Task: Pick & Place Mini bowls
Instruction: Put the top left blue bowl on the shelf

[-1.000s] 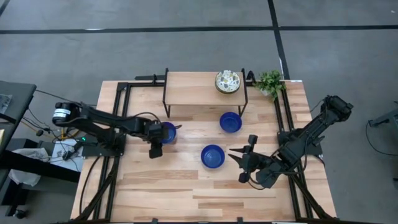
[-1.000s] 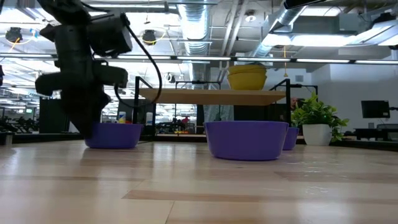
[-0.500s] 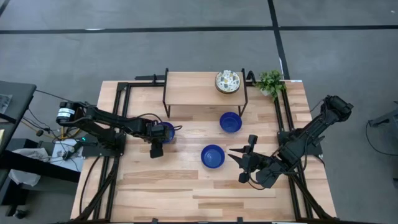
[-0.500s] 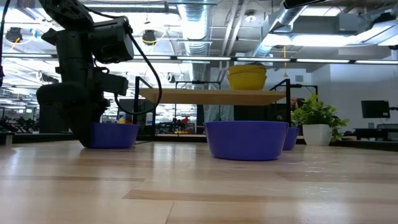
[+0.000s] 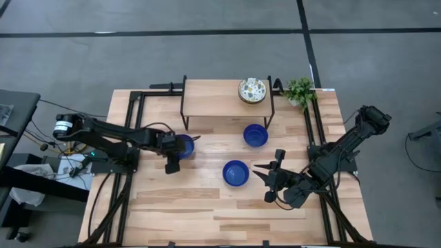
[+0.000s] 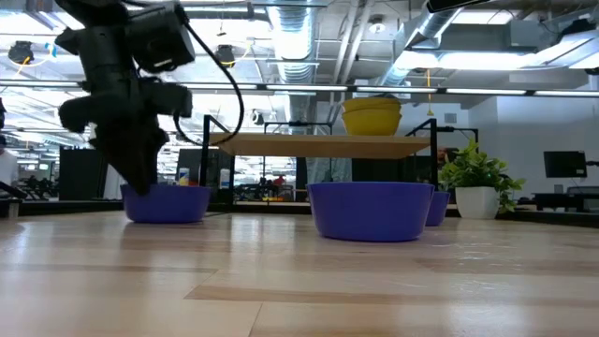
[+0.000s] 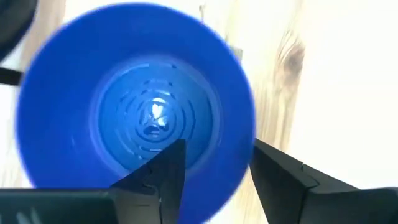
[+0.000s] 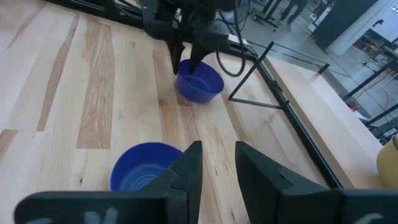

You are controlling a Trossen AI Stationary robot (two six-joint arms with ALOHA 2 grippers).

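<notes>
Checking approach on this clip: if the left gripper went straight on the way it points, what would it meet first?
Likely the blue mini bowl: the left gripper is open, its fingers straddling the rim.

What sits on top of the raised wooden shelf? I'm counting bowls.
On the shelf, the high view shows one floral cream bowl. The low view shows yellow stacked rims; bowls nested beneath are covered, so the count is unclear.

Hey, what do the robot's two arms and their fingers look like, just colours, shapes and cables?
Both arms are black, built of chunky jointed segments. The left arm has a white ring with an orange mark at its base joint and a thin black cable looping over it. Its fingers are dark, flat, tapering blades. The right arm is all black, and its fingers have the same shape.
</notes>
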